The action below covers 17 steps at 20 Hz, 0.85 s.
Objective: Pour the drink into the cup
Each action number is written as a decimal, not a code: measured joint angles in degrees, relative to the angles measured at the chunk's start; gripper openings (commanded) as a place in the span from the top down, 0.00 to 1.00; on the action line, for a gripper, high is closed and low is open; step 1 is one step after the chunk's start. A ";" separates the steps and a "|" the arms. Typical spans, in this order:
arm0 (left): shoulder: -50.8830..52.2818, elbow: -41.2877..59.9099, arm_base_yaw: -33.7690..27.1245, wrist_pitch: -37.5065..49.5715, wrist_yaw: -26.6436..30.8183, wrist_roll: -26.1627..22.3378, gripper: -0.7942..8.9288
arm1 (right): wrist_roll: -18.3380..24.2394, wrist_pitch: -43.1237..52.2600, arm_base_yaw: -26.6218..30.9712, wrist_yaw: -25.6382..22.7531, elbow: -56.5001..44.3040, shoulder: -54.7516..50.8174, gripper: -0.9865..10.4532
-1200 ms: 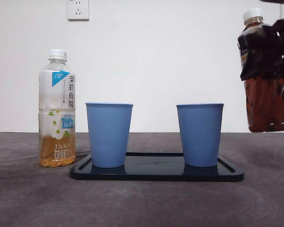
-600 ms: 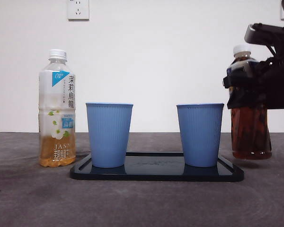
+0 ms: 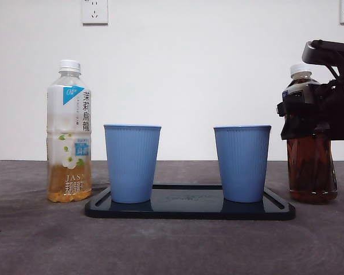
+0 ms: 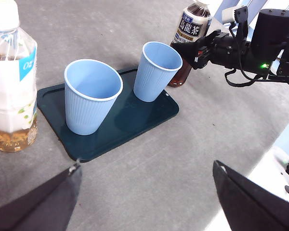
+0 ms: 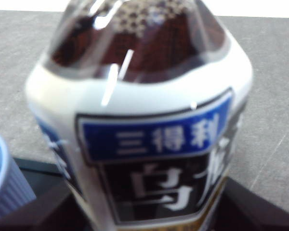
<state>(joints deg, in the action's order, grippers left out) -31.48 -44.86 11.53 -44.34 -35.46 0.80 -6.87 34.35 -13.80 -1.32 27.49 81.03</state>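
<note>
Down it comes: the dark-tea plastic bottle, aloft a second ago, now stands on the grey worktop beside the black tray, right fingers clamped round it, cap on. Nothing's in the nearer blue ribbed cup. Left fingers spread wide, idle.

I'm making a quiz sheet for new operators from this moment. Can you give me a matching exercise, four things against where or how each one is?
Things:
1. dark tea bottle
2. jasmine tea bottle
3. blue cups
4. left claw

States:
a. standing on the black tray
b. open, holding nothing
c. gripped by the right claw, beside the tray
d. standing alone on the table, capped

Pairs: 1-c, 2-d, 3-a, 4-b
</note>
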 measured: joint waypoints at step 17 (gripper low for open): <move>0.00 0.00 0.00 0.00 8.96 -0.37 0.40 | -0.87 -29.05 -0.07 0.22 0.11 -13.75 0.49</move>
<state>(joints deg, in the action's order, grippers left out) -31.48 -44.86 11.53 -44.34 -26.50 0.43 -7.75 5.30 -13.87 -1.10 27.59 67.29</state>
